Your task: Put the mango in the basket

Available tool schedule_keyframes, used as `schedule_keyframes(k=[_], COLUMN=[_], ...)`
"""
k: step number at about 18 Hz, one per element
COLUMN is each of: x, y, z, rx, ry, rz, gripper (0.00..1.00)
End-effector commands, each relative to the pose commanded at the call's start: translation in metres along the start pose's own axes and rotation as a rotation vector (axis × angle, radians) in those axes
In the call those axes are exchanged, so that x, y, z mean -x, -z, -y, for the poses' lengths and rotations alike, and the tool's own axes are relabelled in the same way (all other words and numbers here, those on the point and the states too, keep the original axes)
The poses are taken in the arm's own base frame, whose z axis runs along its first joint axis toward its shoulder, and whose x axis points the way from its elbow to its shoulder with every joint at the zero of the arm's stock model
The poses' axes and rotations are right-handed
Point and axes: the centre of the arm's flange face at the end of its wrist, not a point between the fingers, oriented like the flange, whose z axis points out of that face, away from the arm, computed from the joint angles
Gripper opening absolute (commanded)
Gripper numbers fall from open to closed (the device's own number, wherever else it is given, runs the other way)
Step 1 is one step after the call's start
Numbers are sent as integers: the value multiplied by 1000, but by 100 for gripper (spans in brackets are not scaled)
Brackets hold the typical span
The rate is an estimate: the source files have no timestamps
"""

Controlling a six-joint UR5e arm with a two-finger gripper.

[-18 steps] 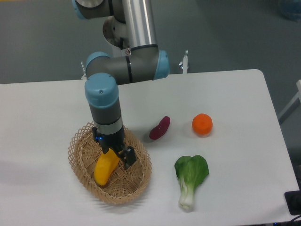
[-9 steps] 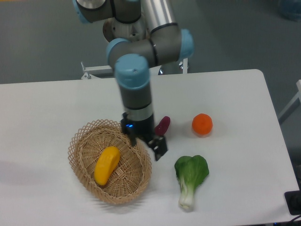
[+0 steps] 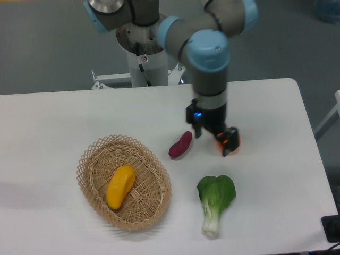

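Inside the basket (image 3: 87, 167), on the near-left part of the counter (image 3: 276, 106), the mango (image 3: 120, 186) lies on the woven floor, its long axis running from near-left up toward far-right, with wicker showing all round it and nothing touching it from above. The pincer (image 3: 213, 141) hangs well to the right of it and a little farther back, past the small dark sweet potato (image 3: 180, 144) and directly over or just in front of the round orange fruit (image 3: 231, 140), which its fingers partly hide. So the task's fruit lies to the near-left of the pincer, with the basket's lattice rim between them. The two fingers stand apart with a visible gap and hold nothing; they are well above the orange fruit and do not touch it. A leafy green vegetable (image 3: 215, 199) rests near the front, right of the basket. Judging by how things lie, the placing looks done, and any coming move would be away from the basket.
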Motion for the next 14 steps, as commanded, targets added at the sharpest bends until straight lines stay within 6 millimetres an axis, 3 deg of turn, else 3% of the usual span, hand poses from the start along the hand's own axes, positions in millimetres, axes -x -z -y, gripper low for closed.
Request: schedule_keyframes(k=[4,14], x=[11,19], y=[17,30], z=[-6,-28], rx=[-15,-58], ry=[12,23], rz=[-8,-44], gripper=[100,100])
